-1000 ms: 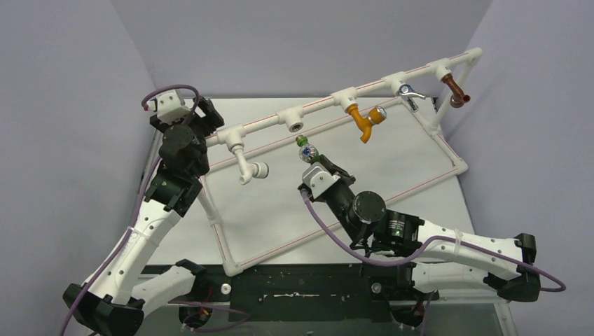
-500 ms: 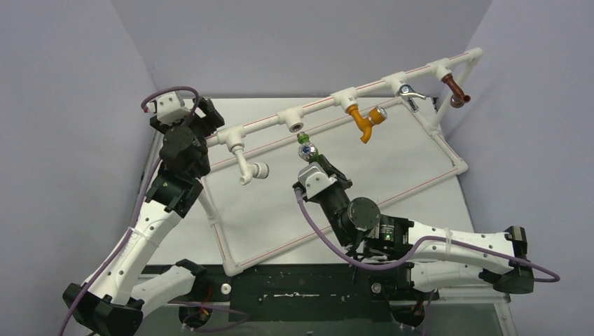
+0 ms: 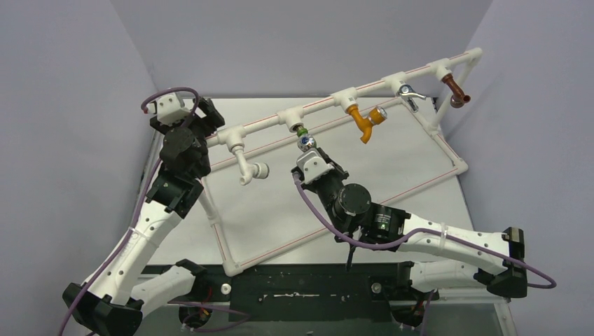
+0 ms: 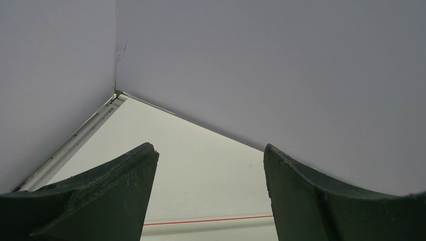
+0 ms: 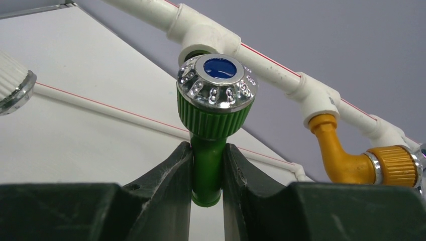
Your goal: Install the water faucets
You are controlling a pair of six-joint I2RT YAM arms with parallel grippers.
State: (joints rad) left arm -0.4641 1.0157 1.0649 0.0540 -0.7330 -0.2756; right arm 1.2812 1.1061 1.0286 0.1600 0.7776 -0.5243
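Note:
My right gripper (image 3: 308,149) (image 5: 207,150) is shut on the green faucet (image 3: 302,132) (image 5: 207,170), gripping its stem below the chrome, blue-capped knob. The faucet's far end sits at the mouth of an open tee fitting (image 3: 293,119) (image 5: 203,37) on the white pipe frame's top rail. A white faucet (image 3: 246,166), an orange faucet (image 3: 362,120) (image 5: 341,160), a silver faucet (image 3: 408,94) and a brown faucet (image 3: 457,91) hang from other tees. My left gripper (image 3: 208,120) (image 4: 208,155) is open and empty, by the rail's left end.
The white pipe frame (image 3: 448,150) with red stripes spans the table, its top rail raised and slanting up to the right. Grey walls close in at the back and on both sides. A striped pipe (image 4: 211,221) lies just below my left fingers.
My right gripper has carried the green faucet a little way back, across a small gap to the open tee fitting. The left arm has not moved.

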